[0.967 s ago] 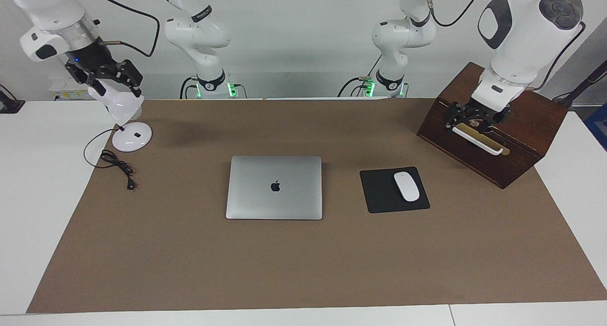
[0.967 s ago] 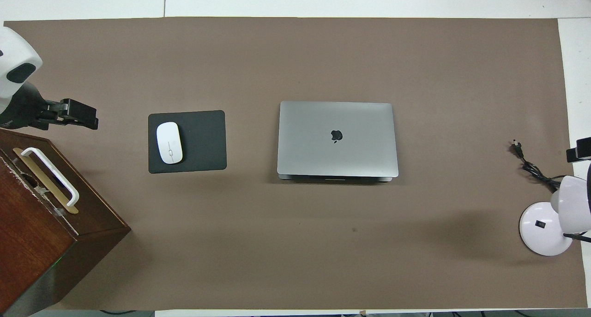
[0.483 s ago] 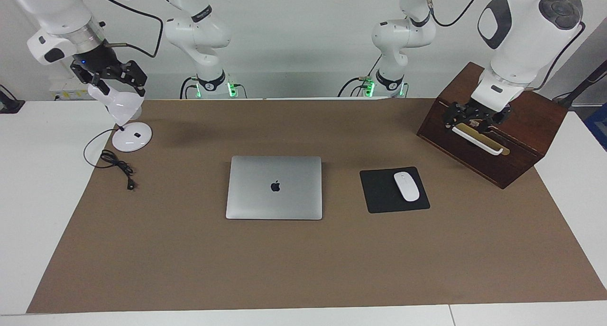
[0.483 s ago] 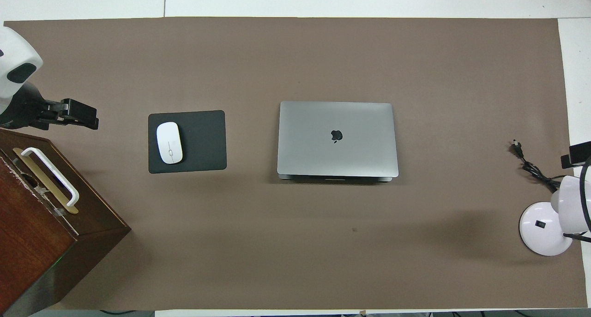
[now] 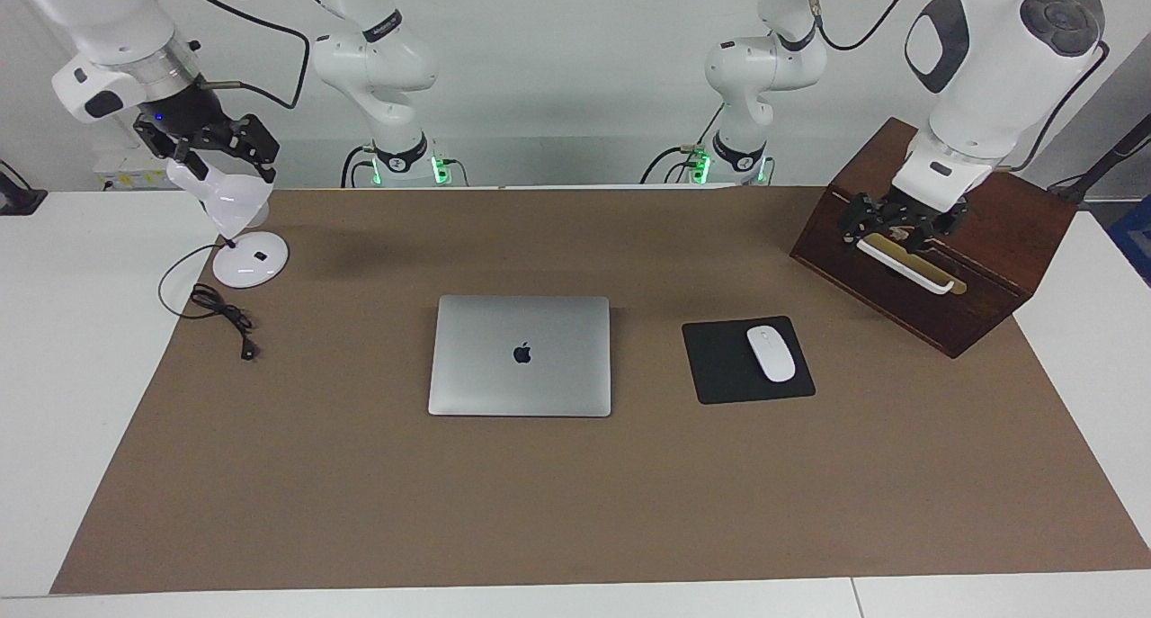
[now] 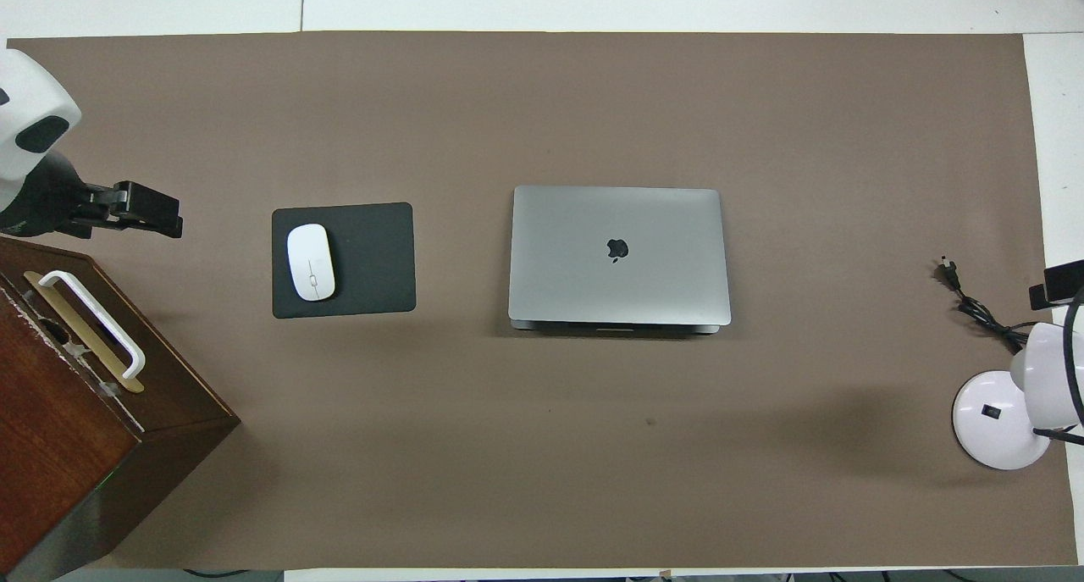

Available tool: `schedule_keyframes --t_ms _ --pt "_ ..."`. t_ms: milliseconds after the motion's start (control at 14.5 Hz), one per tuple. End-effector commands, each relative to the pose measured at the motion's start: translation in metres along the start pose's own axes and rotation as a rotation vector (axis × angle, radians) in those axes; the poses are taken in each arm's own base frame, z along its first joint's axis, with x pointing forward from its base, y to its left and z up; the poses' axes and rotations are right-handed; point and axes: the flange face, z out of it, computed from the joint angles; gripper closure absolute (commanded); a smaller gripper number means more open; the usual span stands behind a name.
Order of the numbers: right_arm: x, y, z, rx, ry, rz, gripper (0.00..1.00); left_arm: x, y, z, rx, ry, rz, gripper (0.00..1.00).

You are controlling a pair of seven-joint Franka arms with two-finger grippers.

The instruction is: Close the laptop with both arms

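- Right gripper (image 5: 205,150) hangs above the white desk lamp (image 5: 236,213), fingers spread, holding nothing.
- The silver laptop (image 5: 521,355), lid shut, lies mid-mat beside the mouse pad (image 5: 724,366).
- Left gripper (image 5: 899,222) hovers wide over the mat beside the wooden box (image 5: 980,267).

laptop (image 5: 520,355) lies flat mid-mat, lid down, open brown mat (image 5: 575,501) all round it. Nearest thing is the black mouse pad (image 5: 724,366) with white mouse (image 5: 771,353) beside it, toward the left arm's end, a clear strip between. Wooden box (image 5: 944,267) blocks that end's corner nearer the robots; left gripper (image 5: 895,227) hangs out in front of its white handle (image 5: 904,265). At the right arm's end: lamp (image 5: 238,231) and loose cable (image 5: 220,312), right gripper (image 5: 211,141) up above the lamp head. Both well apart from the laptop
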Motion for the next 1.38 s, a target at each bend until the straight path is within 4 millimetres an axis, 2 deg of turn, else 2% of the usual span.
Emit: schedule_keyframes --t_ms 0,483,760,1243,1312 --pt "-0.009 0.001 0.000 -0.019 -0.005 0.016 0.00 -0.004 0.003 -0.003 0.016 0.009 0.000 0.00" --pt "-0.008 0.001 -0.002 -0.020 0.004 0.016 0.00 -0.005 -0.004 -0.008 0.014 0.024 -0.012 0.00" --pt "-0.008 0.000 -0.002 -0.018 0.005 0.017 0.00 -0.005 0.003 -0.009 0.013 0.027 -0.001 0.00" --pt "-0.003 0.001 0.001 -0.022 0.021 0.031 0.00 -0.004 -0.010 -0.010 0.013 0.045 -0.023 0.00" --pt "-0.002 0.006 0.002 -0.018 0.011 0.040 0.00 -0.004 -0.010 -0.010 0.013 0.047 -0.021 0.00"
